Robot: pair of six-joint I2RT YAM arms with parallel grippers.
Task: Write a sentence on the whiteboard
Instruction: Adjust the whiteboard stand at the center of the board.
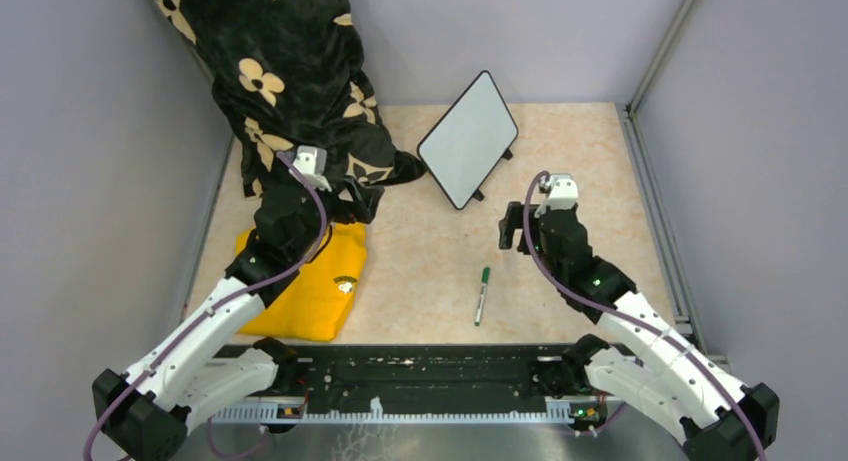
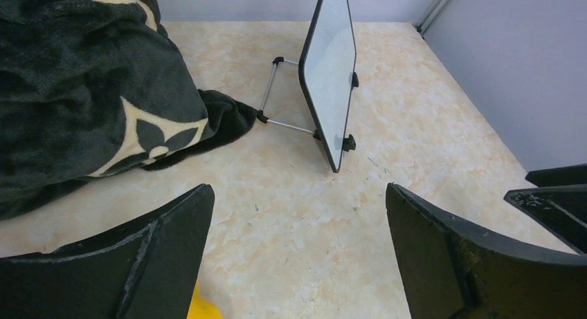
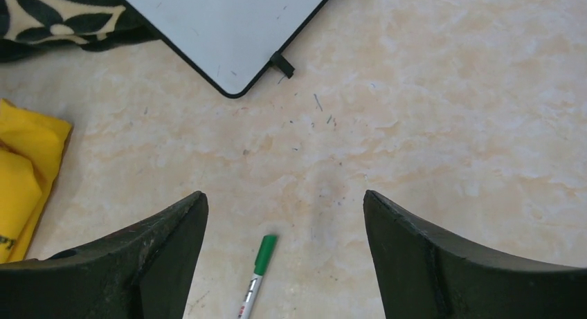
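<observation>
The whiteboard (image 1: 468, 139) stands tilted on its wire stand at the back middle of the table, and its face (image 3: 221, 21) is blank. No sentence shows on it. From the left wrist view I see the whiteboard (image 2: 331, 70) almost edge-on. A green-capped marker (image 1: 482, 294) lies on the table near the front, cap toward the board. My right gripper (image 1: 512, 226) hovers open above the marker (image 3: 257, 274), which lies low between its fingers, untouched. Left of the board, my left gripper (image 1: 360, 199) is open and empty over bare table (image 2: 298, 187).
A black blanket with cream flowers (image 1: 290, 71) is heaped at the back left, its edge close to the board's stand (image 2: 277, 90). A folded yellow cloth (image 1: 305, 281) lies under my left arm. Grey walls close in the table on three sides.
</observation>
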